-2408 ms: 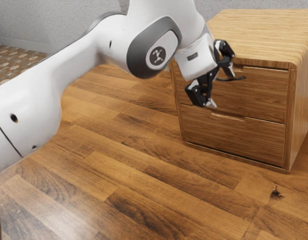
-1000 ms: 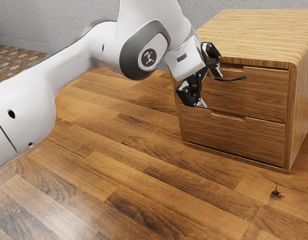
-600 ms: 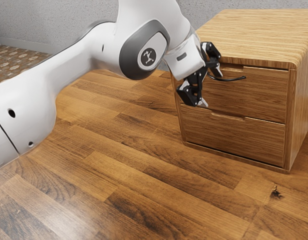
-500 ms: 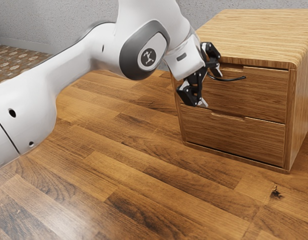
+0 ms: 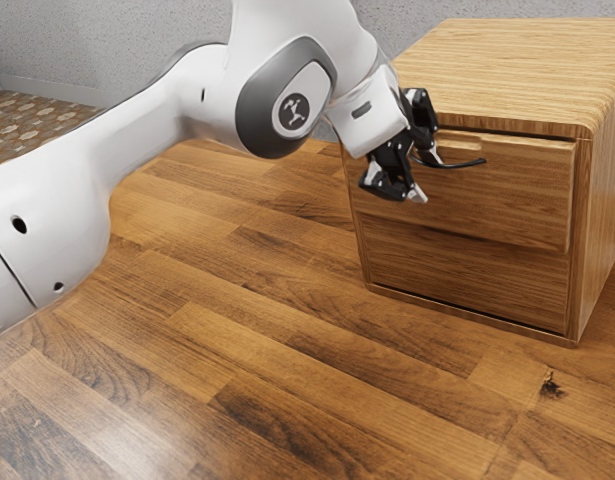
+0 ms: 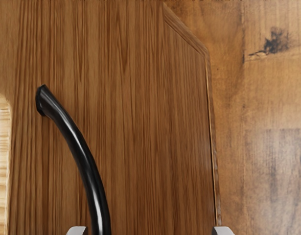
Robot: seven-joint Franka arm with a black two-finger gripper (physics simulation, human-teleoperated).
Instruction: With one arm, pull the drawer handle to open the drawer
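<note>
The end effector (image 5: 419, 152) is at the upper drawer (image 5: 502, 190) of a wooden cabinet (image 5: 517, 60) that stands on the plank floor (image 5: 237, 350). It is at the end of the black handle (image 5: 455, 163) nearer the exterior view's left. The arm (image 5: 137, 150) reaches in from that same side. One finger sits above the bar and one below it, and the bar runs between them.

In the wrist view the handle (image 6: 77, 147) curves off the drawer front (image 6: 140, 122) and passes down close beside one of the two pale fingertips (image 6: 221, 230). The other fingertip stands well away from it. By that reading the end effector is open around the bar rather than clamped on it. It is hooked over the bar, not pinching it.

The handle's long axis runs level along the drawer face, from the end effector toward the exterior view's right. Its far end sticks out free of the fingers. The drawer front stands a little proud of the lower drawer (image 5: 467, 265) beneath it, so the drawer looks partly open with most of its travel left.

The coming move turns on one relation. The bar lies across the fingers, and the drawer slides square to that bar, out of the cabinet face toward the near left of the exterior view. A straight pull along that line should carry the bar with the finger behind it. The hold is at one end of the handle rather than its middle, so a pull off that line might let the bar slip out of the open fingers.
</note>
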